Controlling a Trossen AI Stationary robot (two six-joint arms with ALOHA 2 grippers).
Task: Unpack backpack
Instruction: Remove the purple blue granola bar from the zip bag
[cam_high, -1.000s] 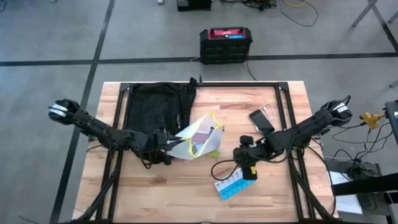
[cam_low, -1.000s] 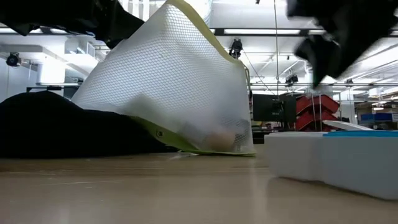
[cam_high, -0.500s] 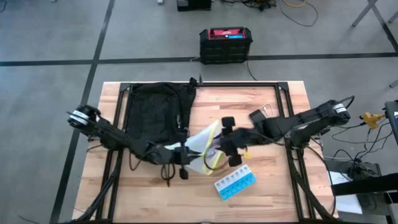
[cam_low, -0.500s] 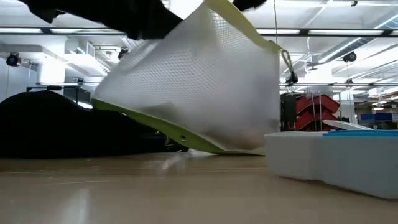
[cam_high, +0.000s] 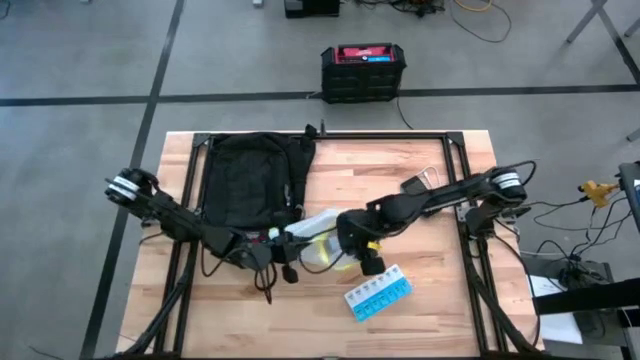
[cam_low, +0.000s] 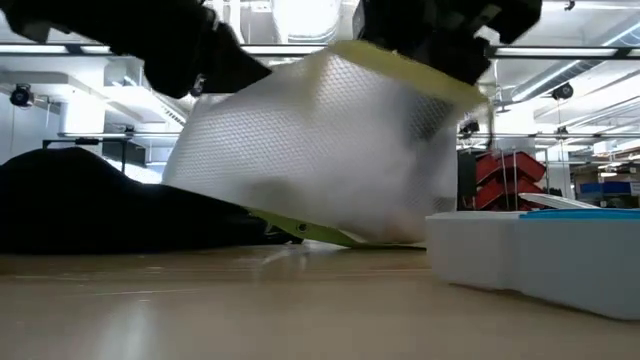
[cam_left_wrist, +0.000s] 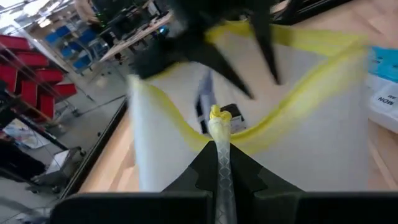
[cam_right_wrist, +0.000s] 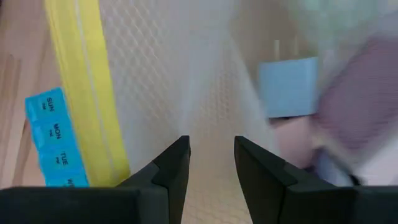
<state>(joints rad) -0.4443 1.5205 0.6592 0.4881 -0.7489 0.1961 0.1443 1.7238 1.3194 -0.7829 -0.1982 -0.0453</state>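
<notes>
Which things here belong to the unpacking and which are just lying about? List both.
In the job:
backpack
mesh pouch
left gripper, clamped on the pouch's edge
right gripper, open over the pouch

Lying about:
pill box
phone
black-and-red box on the floor

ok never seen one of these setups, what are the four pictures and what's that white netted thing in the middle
These are four cameras on one two-armed robot at a wooden table. The high view looks straight down. The low view sits at table height. The other two ride on the wrists, looking past each arm's own fingers.

The white thing is a mesh pouch with a yellow zip edge, holding a few small items. The left gripper is pinching its yellow edge. The right gripper is open, its fingers reaching down over the pouch's open mouth.

Behind the pouch lies the black backpack. A blue pill organiser marked with weekdays sits at the near edge, and a phone lies beyond the right arm. A black-and-red box stands on the floor.
</notes>
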